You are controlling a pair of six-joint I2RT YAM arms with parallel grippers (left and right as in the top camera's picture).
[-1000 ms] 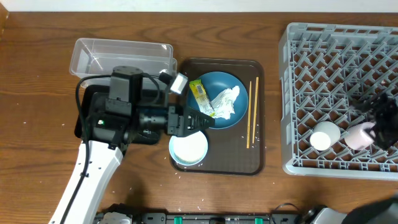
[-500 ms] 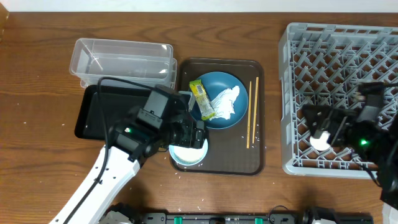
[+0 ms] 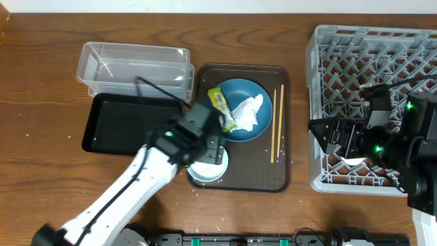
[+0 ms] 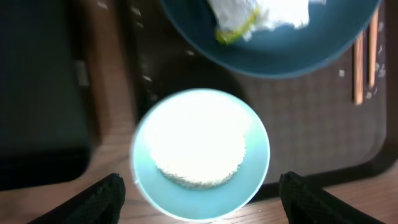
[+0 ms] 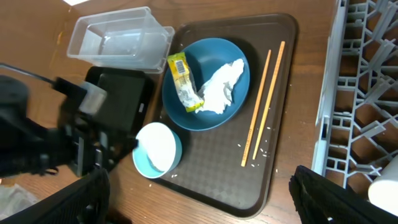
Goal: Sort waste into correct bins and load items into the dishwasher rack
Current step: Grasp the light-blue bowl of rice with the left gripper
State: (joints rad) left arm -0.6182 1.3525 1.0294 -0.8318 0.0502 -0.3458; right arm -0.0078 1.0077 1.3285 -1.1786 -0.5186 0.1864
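Note:
The light blue bowl [image 3: 207,168] sits on the front left of the brown tray and holds white rice [image 4: 199,144]. My left gripper [image 3: 208,152] hangs open just above the bowl [image 4: 200,186], one finger on each side. The dark blue dish [image 3: 258,94] holds the yellow-green wrapper [image 3: 221,108] and the crumpled tissue [image 3: 247,113]. The chopsticks [image 3: 276,123] lie to the right of the dish. My right gripper [image 3: 328,135] is open and empty over the grey rack's [image 3: 372,55] left edge. The whitish cup [image 5: 385,193] shows only at the frame edge. The pink cup is hidden.
The clear tub [image 3: 133,65] and the black tray [image 3: 113,126] lie left of the brown serving tray [image 3: 246,169]. Loose rice grains [image 5: 261,146] lie on the brown tray near the chopsticks' ends. My right arm covers the front of the rack.
My left arm has swung from over the black tray to above the light blue bowl. My right arm has moved left from the cups in the rack and now covers them.

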